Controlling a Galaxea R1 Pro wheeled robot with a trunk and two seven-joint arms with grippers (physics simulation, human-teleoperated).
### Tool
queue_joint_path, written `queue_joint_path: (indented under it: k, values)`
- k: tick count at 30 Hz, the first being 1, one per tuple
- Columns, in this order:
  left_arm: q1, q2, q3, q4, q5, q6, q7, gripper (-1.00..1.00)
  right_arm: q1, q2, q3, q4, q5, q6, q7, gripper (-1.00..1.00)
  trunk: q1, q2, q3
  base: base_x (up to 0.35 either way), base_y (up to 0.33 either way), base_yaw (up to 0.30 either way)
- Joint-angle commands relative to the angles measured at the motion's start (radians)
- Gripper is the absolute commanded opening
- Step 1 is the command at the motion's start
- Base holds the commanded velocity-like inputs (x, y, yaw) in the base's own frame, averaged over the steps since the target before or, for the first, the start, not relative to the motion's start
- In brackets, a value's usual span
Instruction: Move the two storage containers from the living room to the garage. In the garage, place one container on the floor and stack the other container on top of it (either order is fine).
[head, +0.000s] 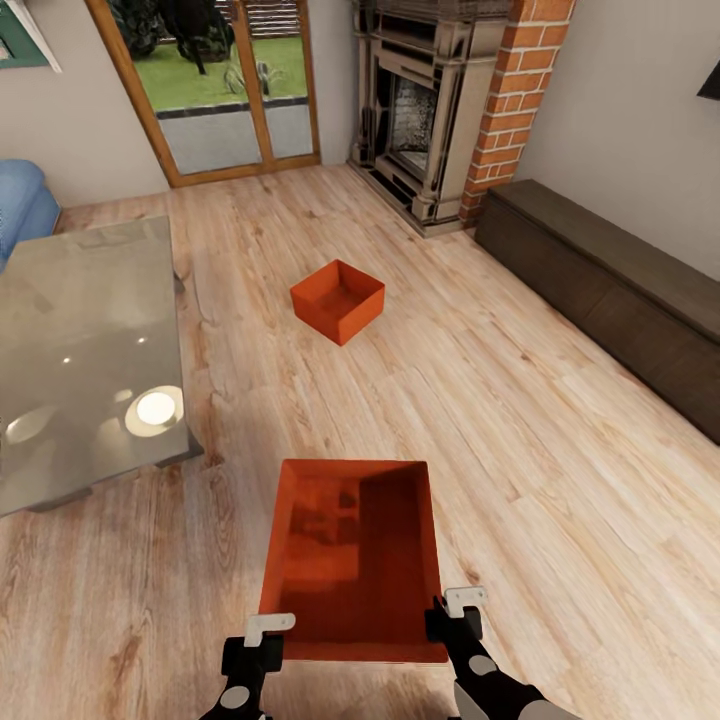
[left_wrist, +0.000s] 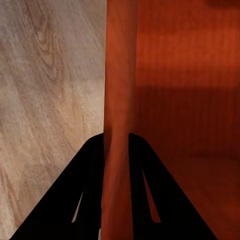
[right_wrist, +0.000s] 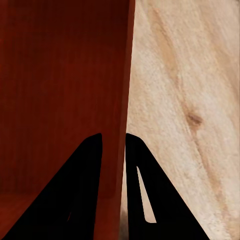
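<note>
Indoors, light wood plank floor (head: 520, 400).

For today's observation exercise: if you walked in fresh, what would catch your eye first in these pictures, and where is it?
First, the big orange-red bin close in front of the robot, with the left gripper and the right gripper each pinching a side wall near the closest corners. Next, a second orange bin sits farther off on the wood floor, toward the brick fireplace. A glass coffee table stands to the left.
</note>
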Motion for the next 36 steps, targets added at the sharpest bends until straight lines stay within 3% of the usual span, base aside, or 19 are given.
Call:
queue_joint_path:
  k: [1, 36]
  values:
    - [-0.001, 0.001, 0.011, -0.02, -0.02, -0.007, 0.009, -1.0, 0.0, -0.001, -0.03, 0.016, -0.025, -0.011, -0.037, -1.0, 0.0, -0.001, 0.001, 0.0, 0.0, 0.059]
    - [0.0, 0.002, 0.011, -0.028, -0.019, -0.024, 0.011, -1.0, 0.0, -0.002, -0.03, 0.016, -0.026, -0.016, -0.036, -1.0, 0.0, -0.001, 0.058, 0.0, 0.0, 0.084]
